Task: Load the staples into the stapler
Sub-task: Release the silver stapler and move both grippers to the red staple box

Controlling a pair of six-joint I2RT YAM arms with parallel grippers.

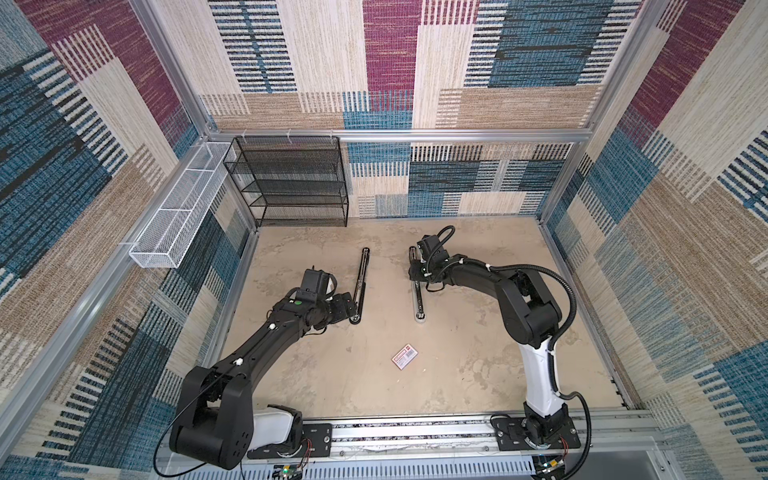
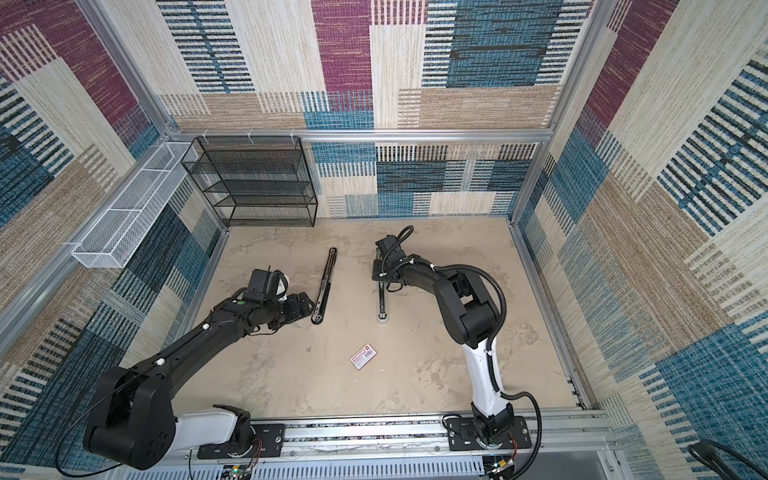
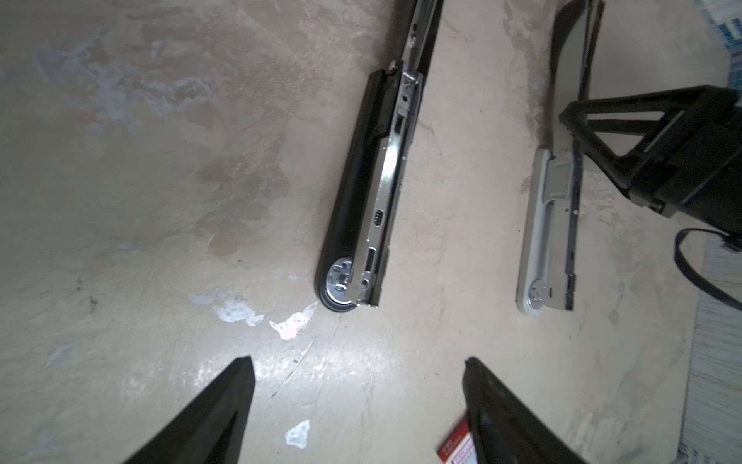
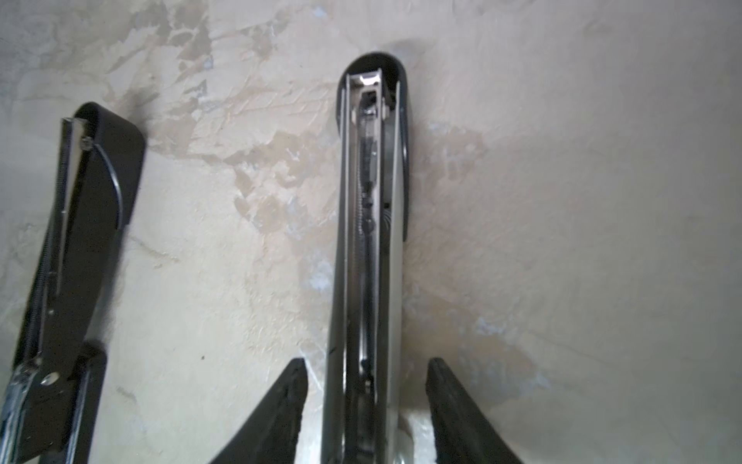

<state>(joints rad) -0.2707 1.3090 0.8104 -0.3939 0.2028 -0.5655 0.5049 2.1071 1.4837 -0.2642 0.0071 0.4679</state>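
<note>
White-and-red staple box (image 1: 404, 356) lies slanted back toward my bases, nearer my left claw (image 3: 357, 361), spread wide and empty; my right claw (image 4: 366, 361) straddles the open stapler (image 4: 369, 201), jaws apart.

My left arm (image 1: 249, 357) reaches forward from its base and bends in toward the middle. Its wrist is low. My left gripper (image 3: 357, 361) points inward, and its two black fingers (image 3: 225, 405) are spread wide apart. My right arm (image 1: 519, 307) goes up from its base, bends at the elbow, and reaches far forward and in. My right gripper (image 4: 366, 361) is low. Its fingers (image 4: 281, 409) are apart too, but not as wide.
</note>
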